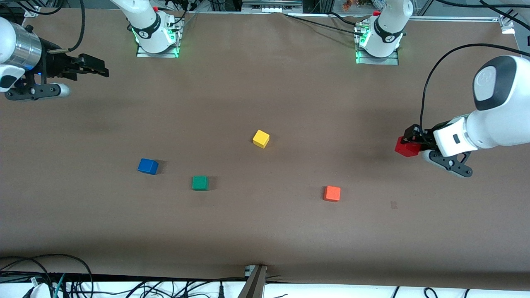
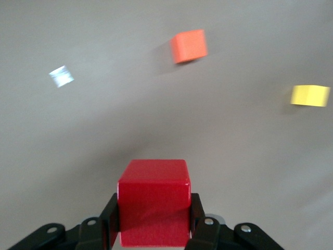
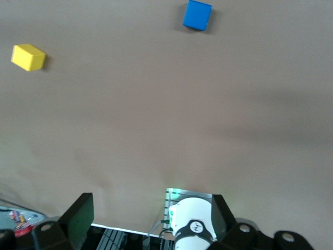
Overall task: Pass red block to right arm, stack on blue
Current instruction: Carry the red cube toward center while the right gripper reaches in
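My left gripper is shut on the red block and holds it high above the table at the left arm's end. In the left wrist view the red block sits squarely between the black fingers of the left gripper. The blue block lies on the table toward the right arm's end, and it also shows in the right wrist view. My right gripper hangs open and empty in the air at the right arm's end of the table, its jaws wide apart.
A yellow cube lies near the middle of the table. A green cube sits beside the blue block, nearer the front camera. An orange cube lies nearer the camera than the held red block. Both arm bases stand along the table's back edge.
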Motion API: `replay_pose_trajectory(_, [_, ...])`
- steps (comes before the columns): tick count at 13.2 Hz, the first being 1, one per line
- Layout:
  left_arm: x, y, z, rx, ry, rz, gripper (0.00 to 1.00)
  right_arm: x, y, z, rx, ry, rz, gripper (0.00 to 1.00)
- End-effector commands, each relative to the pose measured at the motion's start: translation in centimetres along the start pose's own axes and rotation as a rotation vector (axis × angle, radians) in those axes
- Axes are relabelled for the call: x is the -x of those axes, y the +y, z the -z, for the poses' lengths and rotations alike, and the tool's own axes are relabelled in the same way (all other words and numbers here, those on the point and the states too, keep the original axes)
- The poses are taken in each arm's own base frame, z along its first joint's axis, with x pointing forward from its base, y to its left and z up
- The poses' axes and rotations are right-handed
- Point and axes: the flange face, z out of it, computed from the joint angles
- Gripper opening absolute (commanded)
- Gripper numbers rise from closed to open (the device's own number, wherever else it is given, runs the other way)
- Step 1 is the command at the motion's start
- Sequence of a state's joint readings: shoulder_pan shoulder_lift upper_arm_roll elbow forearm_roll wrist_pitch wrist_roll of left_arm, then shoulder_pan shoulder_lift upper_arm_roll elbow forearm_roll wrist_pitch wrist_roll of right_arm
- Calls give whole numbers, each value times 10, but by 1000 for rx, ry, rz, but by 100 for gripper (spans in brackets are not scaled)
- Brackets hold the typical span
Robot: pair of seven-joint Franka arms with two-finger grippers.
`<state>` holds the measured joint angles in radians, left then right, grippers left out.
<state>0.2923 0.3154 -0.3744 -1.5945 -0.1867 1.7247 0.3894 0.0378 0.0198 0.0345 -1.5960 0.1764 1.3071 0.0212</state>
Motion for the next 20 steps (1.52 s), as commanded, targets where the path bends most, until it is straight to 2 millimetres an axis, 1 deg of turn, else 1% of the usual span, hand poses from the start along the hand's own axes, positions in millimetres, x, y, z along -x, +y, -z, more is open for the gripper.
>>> replay_pose_trajectory(1, [1,8,10,144,75,-113,0,-18,-11,-10,-183,-34,20,100])
replay_pose_trajectory(2, [-1,12,10,201,109,-156,0,-30,-13,-14,-231,-39,20,100])
replay_pose_trajectory(4, [-6,17,8,306,197,-289,0,-49,-23,-26,-328,-45,32,100])
replay_pose_trajectory(5, [-10,17,2,339,250,-358,0,-63,-29,-33,-363,-25,30,100])
replay_pose_trajectory(6, [-12,17,-7,370,315,-433,0,-74,-37,-40,-409,-18,34,100])
replay_pose_trajectory(7, [-13,17,-20,417,377,-497,0,-85,-55,-49,-501,-8,39,100])
replay_pose_trajectory(8, [-15,19,-30,461,436,-548,0,-102,-57,-60,-592,1,14,100])
replay_pose_trajectory(9, [-17,22,-38,483,465,-595,0,-118,-64,-74,-703,-16,-6,100])
replay_pose_trajectory(10, [-22,27,-43,507,505,-643,0,-132,-78,-96,-847,-36,-46,100])
replay_pose_trajectory(11, [-30,44,-53,540,542,-709,0,-137,-85,-109,-929,-33,-75,100])
replay_pose_trajectory(12, [-39,55,-65,590,610,-763,0,-139,-97,-116,-988,-32,-96,100])
replay_pose_trajectory(13, [-50,70,-80,651,701,-810,0,-142,-112,-127,-1020,-23,-120,100])
replay_pose_trajectory(14, [-59,85,-93,676,783,-862,0,-145,-130,-138,-1055,-2,-140,100])
replay_pose_trajectory(15, [-65,96,-100,686,842,-896,0,-148,-151,-154,-1107,25,-181,100])
replay_pose_trajectory(16, [-70,113,-109,710,880,-927,0,-147,-177,-169,-1123,78,-177,100])
replay_pose_trajectory(18, [-79,152,-117,740,970,-975,0,-139,-221,-185,-1146,135,-213,100])
replay_pose_trajectory(19, [-85,165,-122,727,1013,-978,0,-136,-234,-188,-1184,145,-235,100])
replay_pose_trajectory(20, [-88,179,-125,708,1046,-1018,0,-136,-240,-192,-1219,167,-236,100])
